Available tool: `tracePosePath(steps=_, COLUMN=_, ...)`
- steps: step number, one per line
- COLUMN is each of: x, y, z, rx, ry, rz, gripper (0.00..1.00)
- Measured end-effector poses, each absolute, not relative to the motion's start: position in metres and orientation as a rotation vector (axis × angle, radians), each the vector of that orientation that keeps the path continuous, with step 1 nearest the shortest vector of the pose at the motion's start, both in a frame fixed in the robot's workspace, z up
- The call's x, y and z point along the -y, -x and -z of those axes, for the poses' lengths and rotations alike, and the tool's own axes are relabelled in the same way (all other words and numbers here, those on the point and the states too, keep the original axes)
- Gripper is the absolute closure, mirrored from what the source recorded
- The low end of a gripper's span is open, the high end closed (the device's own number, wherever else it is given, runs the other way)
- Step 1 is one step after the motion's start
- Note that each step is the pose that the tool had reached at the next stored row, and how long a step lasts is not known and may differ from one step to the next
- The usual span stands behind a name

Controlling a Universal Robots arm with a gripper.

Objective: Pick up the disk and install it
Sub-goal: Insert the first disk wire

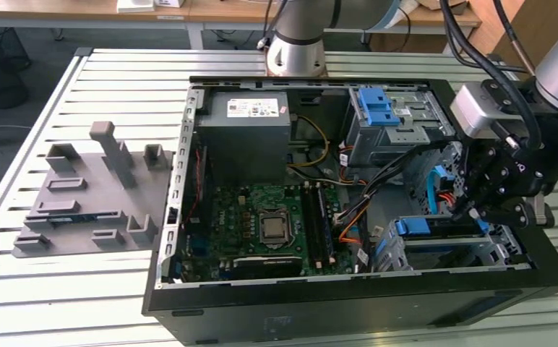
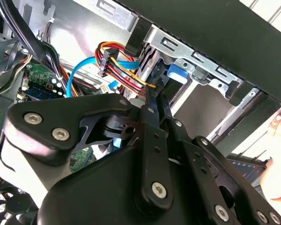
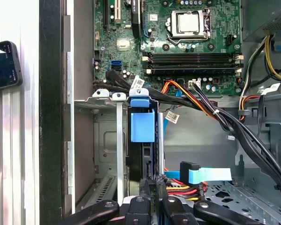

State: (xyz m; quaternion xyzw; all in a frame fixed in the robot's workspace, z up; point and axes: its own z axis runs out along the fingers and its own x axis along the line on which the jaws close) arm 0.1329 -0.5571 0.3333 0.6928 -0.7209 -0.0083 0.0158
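One black tool (image 1: 472, 213) is held low inside the open computer case (image 1: 356, 303), at the exterior view's right, next to the metal drive cage. Its fingers are nearly closed in both wrist views. The disk (image 1: 423, 230) is found standing on its edge in a slot of that cage, with its blue bracket around it. In the first wrist view the tool (image 3: 153, 180) is seen right at the near end of the disk (image 3: 143, 126), touching it or just beside it; which one cannot be told. In the second wrist view the blue tab of the disk (image 2: 178, 74) is seen just past the tips of the tool (image 2: 152, 96). One case is laid flat on the worktop (image 1: 96, 289). One green board (image 1: 259, 217) is seen inside it, and one grey power box (image 1: 250, 134) with one white sticker (image 1: 250, 110), whose writing is too small to be read. One other blue latch piece (image 1: 380, 108) is seen on the upper cage. One grey tray (image 1: 76, 217) with blocks on it is laid beside the case. One phone (image 3: 4, 65) is seen outside the case wall, and part of a hand (image 2: 277, 164) is seen nearby.
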Motion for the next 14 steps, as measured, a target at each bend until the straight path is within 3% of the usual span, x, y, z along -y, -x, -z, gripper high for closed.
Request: tracePosePath(steps=14, x=0.5571, y=-0.1329, z=-0.3284, rx=2.244, ry=-2.155, rz=0.028, gripper=0.84)
